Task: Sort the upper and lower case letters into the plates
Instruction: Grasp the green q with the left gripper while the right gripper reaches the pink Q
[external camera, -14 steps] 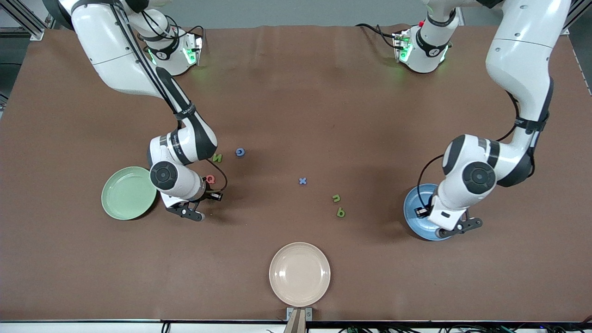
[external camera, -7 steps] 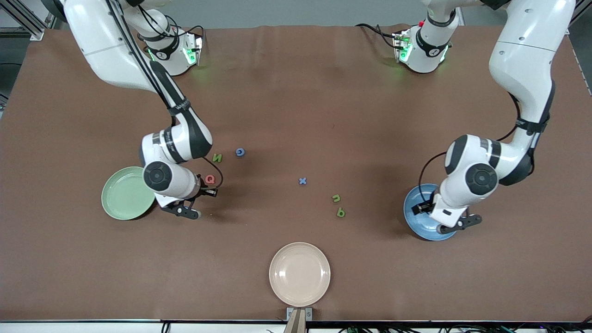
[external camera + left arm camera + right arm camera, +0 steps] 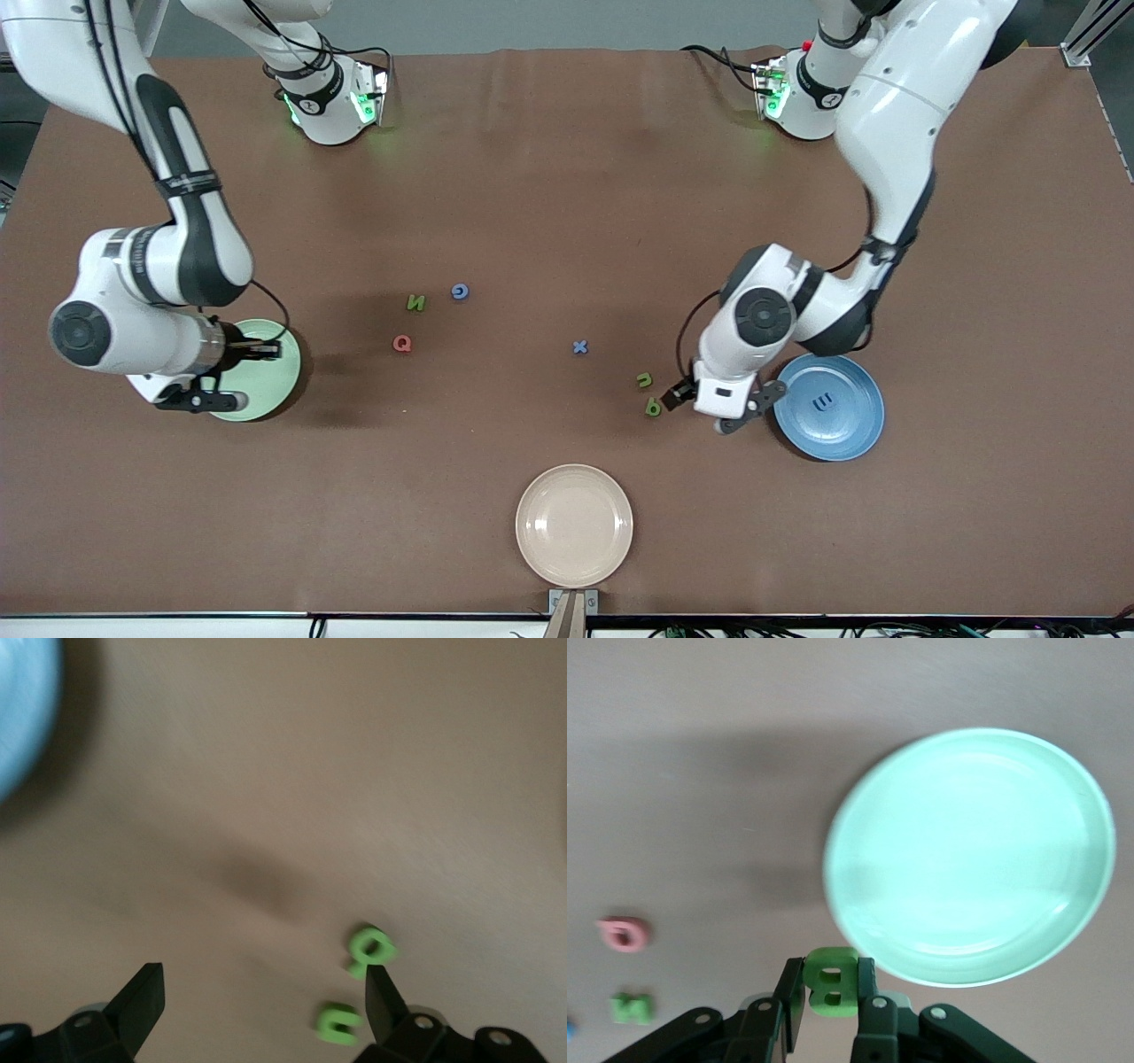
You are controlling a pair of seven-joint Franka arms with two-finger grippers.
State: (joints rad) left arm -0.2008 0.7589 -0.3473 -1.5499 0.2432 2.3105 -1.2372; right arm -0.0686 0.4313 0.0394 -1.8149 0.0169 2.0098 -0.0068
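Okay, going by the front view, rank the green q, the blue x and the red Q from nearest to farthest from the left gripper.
From the open left gripper, beside the blue plate:
1. Green q, on the table just toward the right arm's end from the gripper.
2. Blue x, mid-table.
3. Red Q, well toward the right arm's end.

A cream plate (image 3: 574, 525) is sitting on the brown table (image 3: 549, 177), close to the front camera
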